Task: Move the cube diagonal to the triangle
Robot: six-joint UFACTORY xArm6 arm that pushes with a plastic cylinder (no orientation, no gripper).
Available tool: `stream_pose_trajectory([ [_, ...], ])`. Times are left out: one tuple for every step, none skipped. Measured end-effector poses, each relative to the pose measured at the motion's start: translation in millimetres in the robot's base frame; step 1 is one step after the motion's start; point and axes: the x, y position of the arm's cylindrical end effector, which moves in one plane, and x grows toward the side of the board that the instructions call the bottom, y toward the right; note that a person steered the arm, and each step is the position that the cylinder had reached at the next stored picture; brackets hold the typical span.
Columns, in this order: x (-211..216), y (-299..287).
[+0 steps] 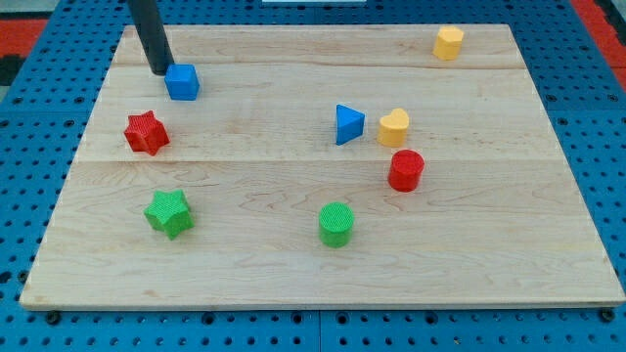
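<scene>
A blue cube (182, 81) sits near the view's top left of the wooden board (293, 264). My tip (159, 71) is just to the cube's left, touching or nearly touching its upper left side. A blue triangle (347, 124) lies near the board's middle, well to the right of the cube and a little lower.
A yellow heart (393, 127) is right beside the triangle, with a red cylinder (405, 170) below it. A red star (146, 133) lies below the cube. A green star (169, 213), a green cylinder (335, 224) and a yellow block (448, 43) are farther off.
</scene>
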Motion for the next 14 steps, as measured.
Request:
stream_pose_trajectory([
  [-0.1,26.3],
  [19.3,-18.9],
  [38.0,-18.9],
  [71.5,-22.6],
  [69.5,29.2],
  [35.8,34.1],
  [7.4,33.9],
  [17.3,28.7],
  [16.7,117.2],
  [-25.4,164.8],
  [-89.4,240.5],
  [-89.9,360.8],
  [-88.4,488.2],
  [-66.5,471.1],
])
